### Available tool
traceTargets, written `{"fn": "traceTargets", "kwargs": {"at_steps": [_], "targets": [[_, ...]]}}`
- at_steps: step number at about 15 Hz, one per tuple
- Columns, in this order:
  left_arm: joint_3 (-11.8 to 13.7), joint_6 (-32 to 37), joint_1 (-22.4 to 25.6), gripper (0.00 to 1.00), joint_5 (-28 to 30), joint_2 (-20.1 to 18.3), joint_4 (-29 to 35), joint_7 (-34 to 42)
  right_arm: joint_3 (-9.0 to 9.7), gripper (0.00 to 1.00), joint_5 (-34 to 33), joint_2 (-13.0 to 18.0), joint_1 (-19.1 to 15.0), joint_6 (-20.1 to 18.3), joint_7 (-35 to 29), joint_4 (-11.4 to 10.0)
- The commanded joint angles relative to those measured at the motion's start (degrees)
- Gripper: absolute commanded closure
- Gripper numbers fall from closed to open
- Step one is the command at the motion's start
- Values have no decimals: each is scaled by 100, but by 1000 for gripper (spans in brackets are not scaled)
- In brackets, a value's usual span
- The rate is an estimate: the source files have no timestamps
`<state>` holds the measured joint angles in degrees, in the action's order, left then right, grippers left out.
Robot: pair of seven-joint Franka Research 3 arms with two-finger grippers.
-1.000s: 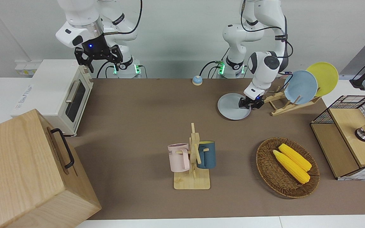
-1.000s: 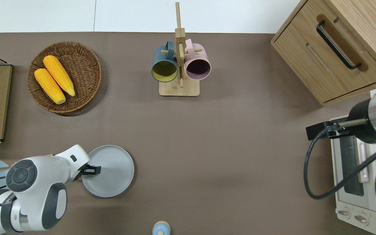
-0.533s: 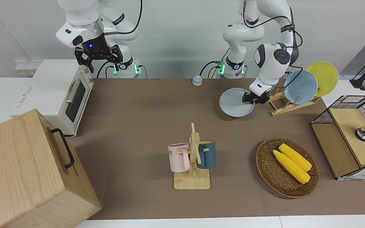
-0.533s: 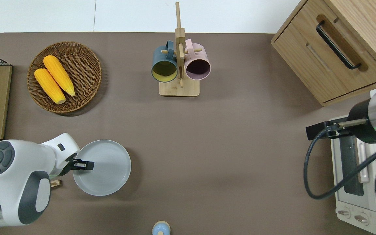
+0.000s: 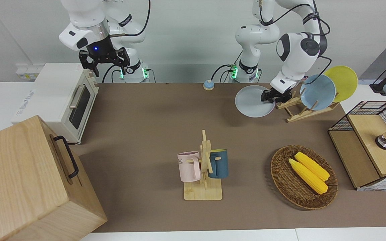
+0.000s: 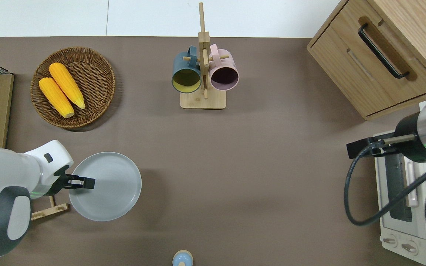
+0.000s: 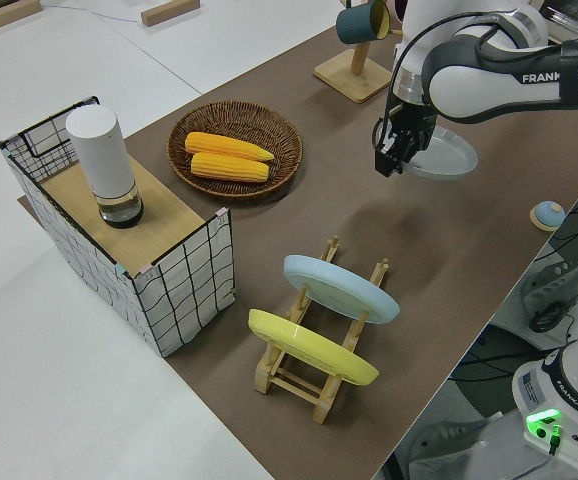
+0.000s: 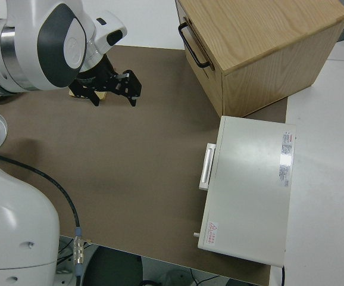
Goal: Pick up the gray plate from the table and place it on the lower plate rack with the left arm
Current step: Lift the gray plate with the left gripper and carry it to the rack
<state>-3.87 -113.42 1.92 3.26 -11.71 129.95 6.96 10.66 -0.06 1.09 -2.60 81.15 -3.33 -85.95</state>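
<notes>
— Gray plate (image 5: 254, 105): where?
— In the air, its rim pinched by the left gripper (image 5: 273, 97) fingers, above the desk (image 5: 146, 134) just beside the lower plate rack (image 5: 298, 112).
— Anything in the rack?
— A blue plate (image 5: 317, 92) and a yellow plate (image 5: 342, 82) fill its upper slots. The right arm is parked, fingers spread.

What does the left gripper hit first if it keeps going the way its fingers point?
Nothing but the gray plate it already grips by the rim. The left gripper points almost straight down onto the plate; beneath the plate is only bare table. Height is hard to judge.
</notes>
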Motion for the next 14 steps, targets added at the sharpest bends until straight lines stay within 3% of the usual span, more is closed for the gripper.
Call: {"fn": "traceTargets", "kwargs": {"at_steps": [1, 10, 14], "targets": [[79, 846, 19, 1000, 78, -25, -732, 130, 33, 13, 59, 14, -56, -82, -1, 35], [430, 1989, 10, 1000, 333, -60, -1743, 200, 33, 11, 59, 14, -56, -82, -1, 35], [457, 2184, 27, 1000, 290, -60, -2034, 201, 33, 11, 59, 14, -56, -82, -1, 35]]}}
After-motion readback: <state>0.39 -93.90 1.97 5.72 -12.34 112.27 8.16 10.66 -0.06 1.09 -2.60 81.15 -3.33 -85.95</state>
